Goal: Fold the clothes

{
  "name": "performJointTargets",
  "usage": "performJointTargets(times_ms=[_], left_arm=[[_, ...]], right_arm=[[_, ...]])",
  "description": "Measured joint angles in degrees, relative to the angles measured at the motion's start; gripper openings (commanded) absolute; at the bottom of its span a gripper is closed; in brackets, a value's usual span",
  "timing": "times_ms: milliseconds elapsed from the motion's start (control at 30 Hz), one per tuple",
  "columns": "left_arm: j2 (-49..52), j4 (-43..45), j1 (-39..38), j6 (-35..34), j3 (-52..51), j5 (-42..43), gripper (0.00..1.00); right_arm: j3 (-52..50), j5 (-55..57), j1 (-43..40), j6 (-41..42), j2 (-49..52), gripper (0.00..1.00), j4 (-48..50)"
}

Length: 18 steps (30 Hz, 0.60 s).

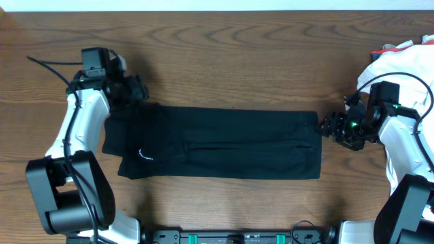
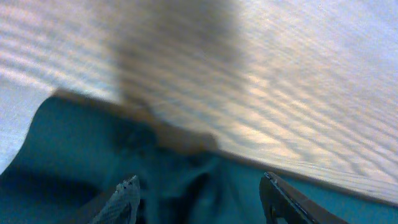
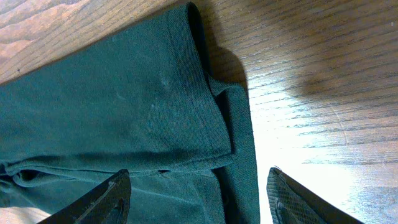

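Shirt (image 1: 217, 142), black, lying flat on the table (image 1: 237, 61) as a long band folded left to right, at the middle of the scene and slightly toward the near edge. A small white logo (image 1: 144, 156) shows near the band's near left corner. A lengthwise crease runs along the middle of the band. Left gripper (image 1: 132, 91) stands at the far left corner of the shirt; in the left wrist view, which is blurred, its fingers (image 2: 124, 196) are apart above the dark cloth where that meets bare wood, and whether they touch the cloth cannot be told. Right gripper (image 1: 329, 127) stands at the right end of the shirt, toward its far corner; in the right wrist view its fingers (image 3: 106, 199) are spread wide, with a stitched hem and folded layers between them and nothing clamped. A heap of white cloth (image 1: 407, 68) lies at the far right of the table, apart from the shirt.
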Motion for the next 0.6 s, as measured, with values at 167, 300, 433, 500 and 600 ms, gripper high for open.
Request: performJointTargets(times_ms=[167, 300, 433, 500, 600], left_arm=[[2.64, 0.26, -3.85, -1.46, 0.09, -1.42, 0.64], [7.8, 0.37, -4.94, -2.43, 0.04, -2.32, 0.63], [10.88, 1.66, -4.83, -2.75, -0.02, -2.99, 0.48], [11.21, 2.8, -4.85, -3.23, -0.02, -3.21, 0.36], [11.21, 3.76, -4.85, -3.39, -0.02, -3.65, 0.11]], right_arm=[[0.0, 0.0, 0.0, 0.0, 0.0, 0.68, 0.0], [0.0, 0.02, 0.0, -0.02, 0.0, 0.68, -0.07], [0.0, 0.02, 0.0, -0.02, 0.0, 0.68, -0.09], [0.0, 0.02, 0.0, -0.02, 0.0, 0.68, -0.13], [0.0, 0.02, 0.0, -0.02, 0.0, 0.68, -0.46]])
